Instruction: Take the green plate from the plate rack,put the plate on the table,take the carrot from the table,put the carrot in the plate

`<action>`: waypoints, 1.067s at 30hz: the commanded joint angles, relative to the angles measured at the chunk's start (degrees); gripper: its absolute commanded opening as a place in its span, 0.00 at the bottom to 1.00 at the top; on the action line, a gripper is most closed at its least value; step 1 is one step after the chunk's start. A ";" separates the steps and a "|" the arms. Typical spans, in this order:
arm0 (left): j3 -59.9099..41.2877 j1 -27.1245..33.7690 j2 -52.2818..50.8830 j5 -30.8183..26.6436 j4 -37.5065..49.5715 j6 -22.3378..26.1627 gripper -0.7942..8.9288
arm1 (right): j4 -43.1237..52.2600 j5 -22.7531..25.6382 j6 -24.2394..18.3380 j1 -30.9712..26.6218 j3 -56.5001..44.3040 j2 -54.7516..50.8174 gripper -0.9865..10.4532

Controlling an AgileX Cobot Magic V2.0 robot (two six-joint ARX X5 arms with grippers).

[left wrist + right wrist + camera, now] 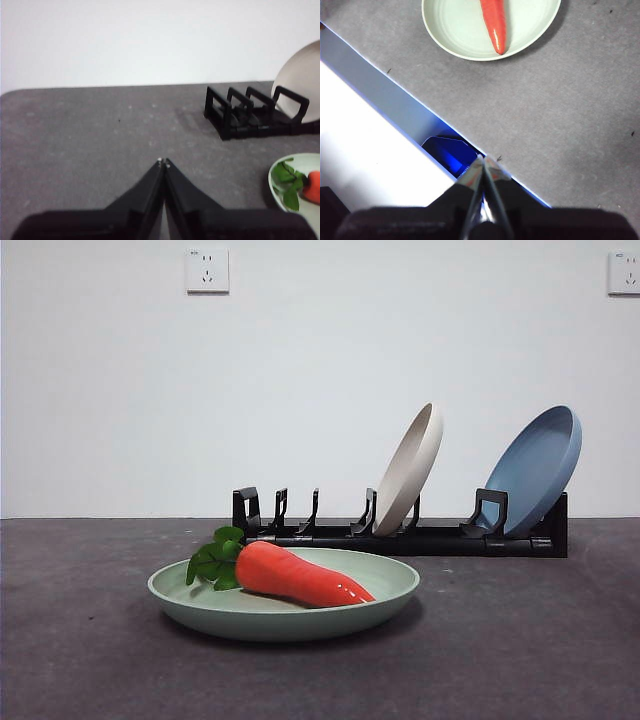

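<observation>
- Nearest the front camera, the green plate (283, 605) is seen lying flat on the worktop (520, 640), in front of the plate rack (400, 530) and apart from it.
- Inside the green plate the carrot (300, 575) is laid on its side, its leafy green end pointing away from the blue plate (535, 470) and hanging over the rim, its tapered tip resting near the plate's rim.
- Behind the green plate, the plate rack is set lengthways across the worktop, close to the white wall (300, 370).
- A cream plate (410, 468) is held leaning in a slot around the middle of the plate rack; the blue plate is held leaning at the rack's far end, beyond the cream plate.
- The slots at the rack's other end, behind the carrot's leaves, are seen as bare black prongs.
- The left claw (164, 162) is shown above bare worktop, well apart from the plate rack and from the green plate; its jaws are pressed together, with nothing between them.
- The right claw (484, 160) is shown over the worktop's edge, well apart from the green plate, with its jaws likewise pressed together on nothing.
- Two wall sockets (207, 270) are mounted high on the wall above the rack.
</observation>
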 commanded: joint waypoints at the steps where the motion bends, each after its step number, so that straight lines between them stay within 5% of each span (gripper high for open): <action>1: -0.79 0.15 -0.20 -0.11 -1.75 -0.42 0.08 | 0.24 0.17 0.59 0.02 -0.09 -0.17 0.09; 23: -0.79 0.13 -0.17 -0.37 -6.47 -0.55 0.08 | 0.22 0.20 0.50 0.02 -0.09 -0.17 0.09; 28: -0.79 0.13 -0.17 -0.35 -6.47 -0.55 0.08 | 0.07 3.50 -9.07 -0.24 -0.09 -1.70 0.09; 32: -0.79 0.13 -0.17 -0.37 -6.47 -0.55 0.08 | 0.15 4.33 -9.70 -2.84 -0.09 -5.40 0.09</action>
